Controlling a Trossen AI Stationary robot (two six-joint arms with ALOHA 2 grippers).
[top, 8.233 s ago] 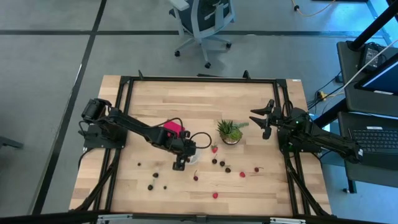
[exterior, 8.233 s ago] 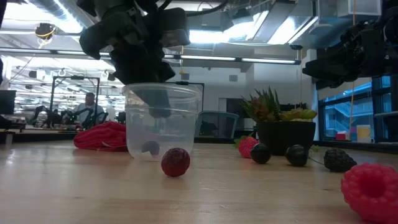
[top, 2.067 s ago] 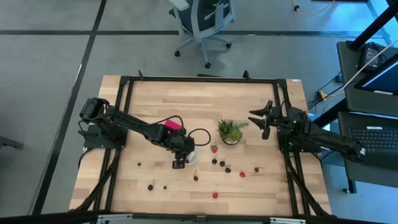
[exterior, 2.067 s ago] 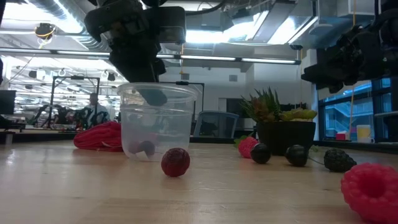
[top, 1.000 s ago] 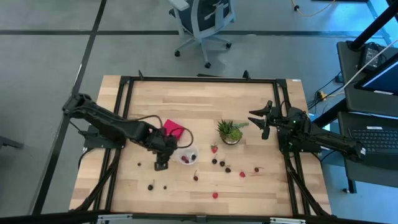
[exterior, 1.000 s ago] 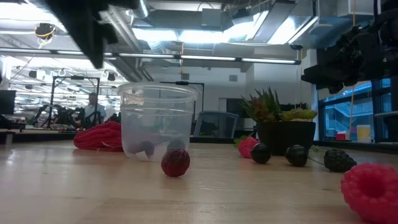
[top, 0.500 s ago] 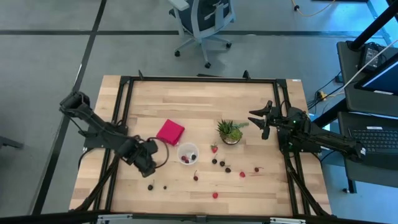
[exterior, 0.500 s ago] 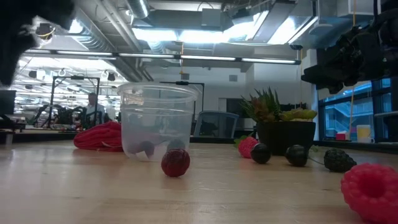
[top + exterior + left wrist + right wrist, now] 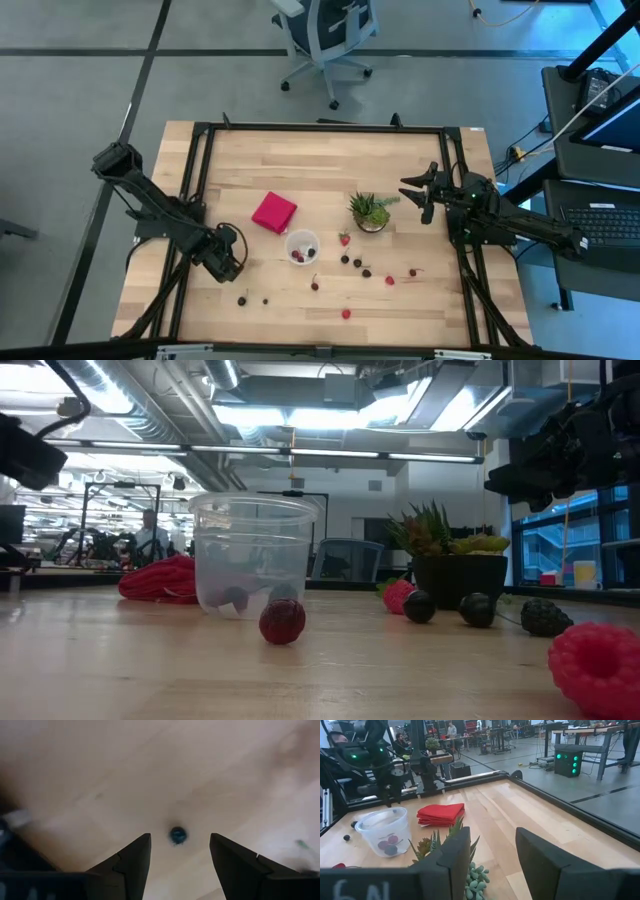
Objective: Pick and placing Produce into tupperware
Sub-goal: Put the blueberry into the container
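Down near the counter's left edge, toward its front, the left gripper [image 9: 228,262] hangs over bare wood with its jaws spread and nothing between them, and its wrist view shows one small dark berry [image 9: 177,834] lying on the counter in the gap between the two fingers. The cup [image 9: 301,247] stands near the middle of the counter, just beside the red cloth [image 9: 273,212] and a little apart from the potted plant [image 9: 371,211]; it holds a few berries already, red and dark ones showing through its clear wall in the right wrist view. The rest of the fruit is loose: two dark berries toward the front left, a scatter of dark and red ones [image 9: 357,264] in front of the plant, and a single red one [image 9: 346,313] near the front edge. By the look of them these are light, round and soft, so they will likely roll at a nudge and bruise under a hard pinch; a gentle hold across the widest part, fingers down on either side, seems the safest. The right gripper [image 9: 428,194] waits by the right edge, jaws spread and empty. In the low view the left arm is only a dark shape cut off at the picture's edge, and how many berries lie in the cup cannot be counted.
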